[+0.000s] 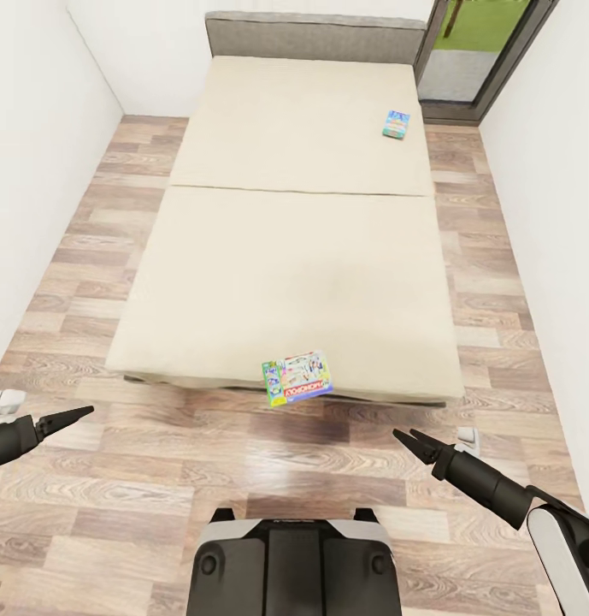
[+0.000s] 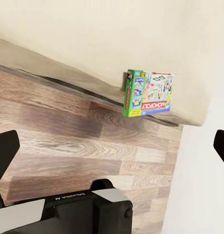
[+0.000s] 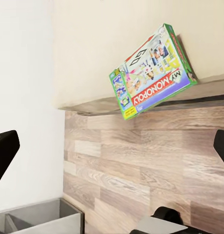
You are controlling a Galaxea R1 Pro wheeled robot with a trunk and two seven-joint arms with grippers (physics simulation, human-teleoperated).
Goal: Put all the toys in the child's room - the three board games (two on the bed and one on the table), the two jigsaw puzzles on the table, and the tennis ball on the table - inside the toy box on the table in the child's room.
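Note:
Two board games lie on the cream bed (image 1: 285, 257). A green-edged Monopoly box (image 1: 297, 376) sits at the near edge and hangs partly over the floor; it also appears in the wrist views (image 2: 148, 92) (image 3: 153, 73). A small blue box (image 1: 397, 125) rests at the far right of the mattress. My left gripper (image 1: 80, 414) hovers over the floor, short of the bed and left of the Monopoly box, its fingers (image 2: 4, 151) spread wide and empty. Right of that box, my right gripper (image 1: 407, 440) is open too, its fingers (image 3: 4, 148) holding nothing. The table and toy box are out of view.
White walls close in on both sides of the bed. A grey headboard (image 1: 315, 36) stands at the far end, with a glass door (image 1: 478, 51) beside it. Wood-plank floor runs around the bed. My base (image 1: 294, 560) is just below. Small white parts (image 1: 8, 400) (image 1: 468, 438) sit on my arms.

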